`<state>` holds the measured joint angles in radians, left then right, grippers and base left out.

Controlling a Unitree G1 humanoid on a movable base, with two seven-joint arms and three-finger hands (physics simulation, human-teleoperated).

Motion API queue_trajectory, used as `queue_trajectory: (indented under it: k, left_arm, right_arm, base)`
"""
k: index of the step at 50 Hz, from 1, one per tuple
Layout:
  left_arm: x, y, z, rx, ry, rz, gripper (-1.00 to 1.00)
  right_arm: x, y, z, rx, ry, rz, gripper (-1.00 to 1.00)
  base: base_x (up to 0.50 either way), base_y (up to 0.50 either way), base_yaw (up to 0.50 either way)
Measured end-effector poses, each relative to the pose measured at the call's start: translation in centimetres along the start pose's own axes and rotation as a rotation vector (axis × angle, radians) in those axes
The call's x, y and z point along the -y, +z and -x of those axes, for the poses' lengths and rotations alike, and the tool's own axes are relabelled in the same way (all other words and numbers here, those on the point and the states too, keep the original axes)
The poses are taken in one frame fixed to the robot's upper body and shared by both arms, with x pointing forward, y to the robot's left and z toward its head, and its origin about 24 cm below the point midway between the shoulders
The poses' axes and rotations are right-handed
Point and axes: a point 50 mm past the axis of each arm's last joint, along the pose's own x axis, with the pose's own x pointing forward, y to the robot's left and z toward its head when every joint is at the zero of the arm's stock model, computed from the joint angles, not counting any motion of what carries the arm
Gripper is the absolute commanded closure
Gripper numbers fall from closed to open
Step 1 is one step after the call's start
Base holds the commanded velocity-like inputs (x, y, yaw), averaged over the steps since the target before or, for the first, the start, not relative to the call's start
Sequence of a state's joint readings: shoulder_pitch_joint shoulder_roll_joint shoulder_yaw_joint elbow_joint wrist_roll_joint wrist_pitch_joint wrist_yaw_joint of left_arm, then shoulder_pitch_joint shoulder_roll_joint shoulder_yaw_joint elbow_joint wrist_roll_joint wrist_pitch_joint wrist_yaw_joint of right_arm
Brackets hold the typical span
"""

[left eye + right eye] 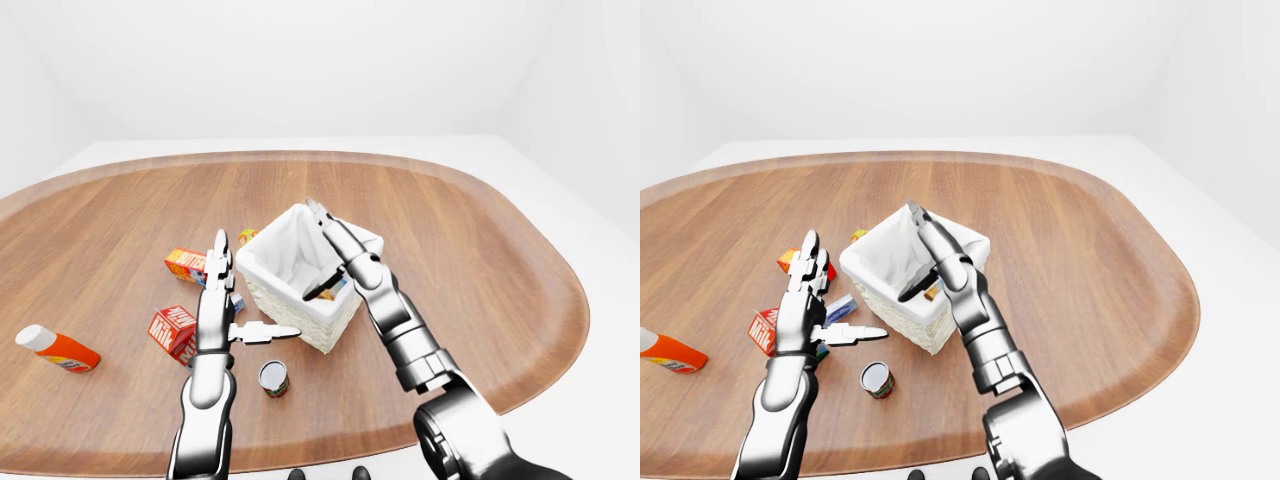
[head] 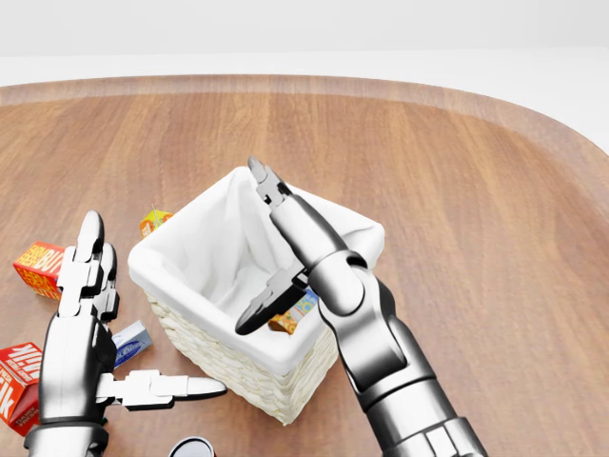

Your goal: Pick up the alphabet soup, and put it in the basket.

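The white woven basket (image 2: pixel 228 376) with a white liner stands mid-table. A small can with an orange and blue label, apparently the alphabet soup (image 2: pixel 293 315), lies inside it by the near wall. My right hand (image 2: pixel 262 248) is open above the basket, fingers stretched over the opening and thumb pointing down next to the can, not closed round it. My left hand (image 2: pixel 133 314) is open and empty just left of the basket, fingers up and thumb pointing at the basket wall.
Another can (image 1: pixel 273 378) stands on the table below the basket. Left of the basket lie an orange box (image 1: pixel 186 263), a red carton (image 1: pixel 172 328), a small blue box (image 2: pixel 128 343) and a small yellow box (image 1: pixel 245 236). An orange bottle (image 1: pixel 57 348) lies far left.
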<state>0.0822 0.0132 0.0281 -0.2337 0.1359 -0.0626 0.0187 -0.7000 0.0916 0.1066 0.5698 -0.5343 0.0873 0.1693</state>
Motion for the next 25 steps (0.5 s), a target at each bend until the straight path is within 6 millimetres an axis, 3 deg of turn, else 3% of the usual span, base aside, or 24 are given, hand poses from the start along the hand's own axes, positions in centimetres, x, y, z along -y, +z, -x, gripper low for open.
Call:
queue_trajectory:
  k: [9, 25]
  left_arm:
    - [0.0, 0.0, 0.0, 0.0, 0.0, 0.0, -1.0]
    - [0.0, -0.1, 0.0, -0.001, 0.0, -0.002, -1.0]
  right_arm:
    - [0.4, 0.8, 0.1, 0.032, -0.009, 0.001, -1.0]
    - [3.2, 5.4, 0.8, 0.226, -0.086, -0.004, -1.0]
  base:
    - [0.0, 0.0, 0.0]
    - [0.0, 0.0, 0.0]
